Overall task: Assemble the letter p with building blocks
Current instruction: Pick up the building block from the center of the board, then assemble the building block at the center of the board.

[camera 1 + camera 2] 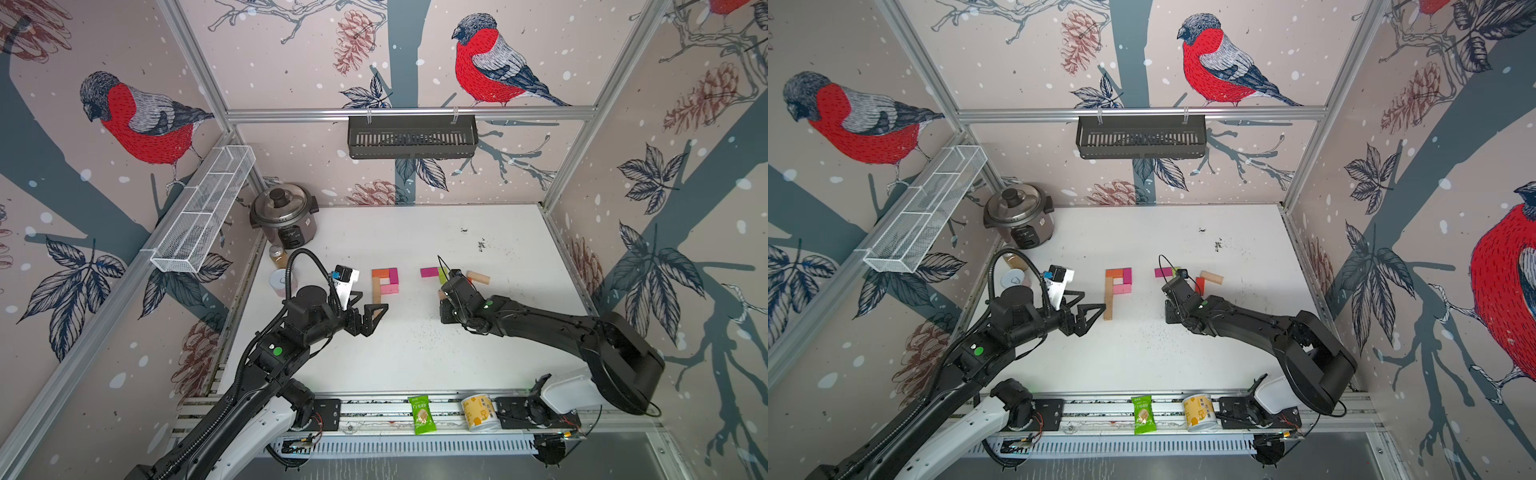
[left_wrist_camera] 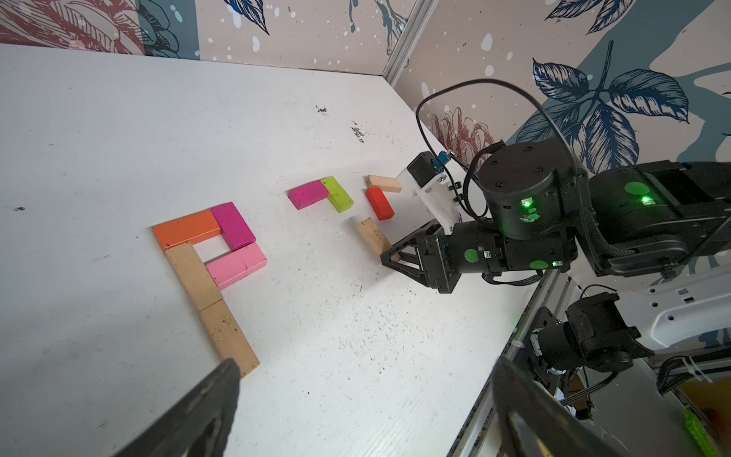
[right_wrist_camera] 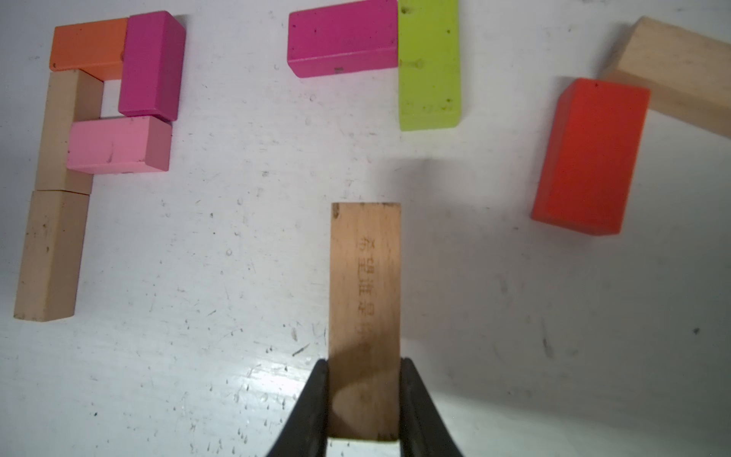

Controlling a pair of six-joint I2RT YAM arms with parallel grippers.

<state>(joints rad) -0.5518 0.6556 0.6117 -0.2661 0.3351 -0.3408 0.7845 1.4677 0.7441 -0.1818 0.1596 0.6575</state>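
Assembly of the letter P (image 1: 376,293) lay flat near the middle of the white table (image 1: 415,361) in both top views. It consisted of an orange block (image 1: 1113,273) across the top, a dark magenta block (image 1: 1127,275) down the side, a light pink block (image 1: 1122,288) closing the loop, and a wood stem (image 1: 1108,299) below. The left gripper (image 1: 379,319) sat just beside the stem's lower end, jaws spread wide and empty.

In the left wrist view, apart from the P lay a magenta block (image 2: 308,194) touching a lime block (image 2: 337,194) in an L, a red block (image 2: 379,203) and a wood block (image 2: 383,183). The right gripper (image 2: 391,257) met one end of a wood bar (image 2: 372,235).

In the right wrist view, the right jaws were closed narrowly on the bar's two long sides at its near end. The bar pointed toward the magenta-lime joint.
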